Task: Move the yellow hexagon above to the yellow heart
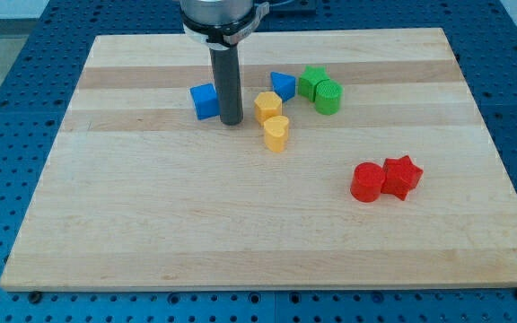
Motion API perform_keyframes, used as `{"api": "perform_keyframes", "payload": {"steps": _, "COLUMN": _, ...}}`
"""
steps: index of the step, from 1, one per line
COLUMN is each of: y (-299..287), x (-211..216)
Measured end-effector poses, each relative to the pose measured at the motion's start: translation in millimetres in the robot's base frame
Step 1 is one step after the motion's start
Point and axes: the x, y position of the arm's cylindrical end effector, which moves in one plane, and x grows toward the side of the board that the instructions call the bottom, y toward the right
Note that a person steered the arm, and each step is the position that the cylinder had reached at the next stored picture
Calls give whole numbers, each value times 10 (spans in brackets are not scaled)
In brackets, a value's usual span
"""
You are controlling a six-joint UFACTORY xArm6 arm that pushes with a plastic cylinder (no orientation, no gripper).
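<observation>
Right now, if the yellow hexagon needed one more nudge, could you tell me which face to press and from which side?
The rod cannot grip, only push. The yellow hexagon already sits just above the yellow heart. My tip stands apart at the hexagon's left, beside the blue cube. I would probably press its flat left face, sliding rightward, to centre it over the heart.

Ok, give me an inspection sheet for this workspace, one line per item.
Surface: wooden board, on a blue perforated table.
Job's things: yellow hexagon sits toward the view's top of the yellow heart, touching or nearly so.
Clutter: blue cube; blue triangle; two green blocks together; red cylinder beside a red star.
Grippers: none; my tip stands between the blue cube and the yellow hexagon, close to the cube, clear of the hexagon.
Cables: nothing seen.
Surroundings: grey areas beyond the table at the top left and right, and a red thing at the top right.
</observation>
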Motion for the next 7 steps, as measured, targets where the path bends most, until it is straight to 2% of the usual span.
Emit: {"api": "perform_keyframes", "payload": {"steps": 7, "y": 270, "x": -1}}
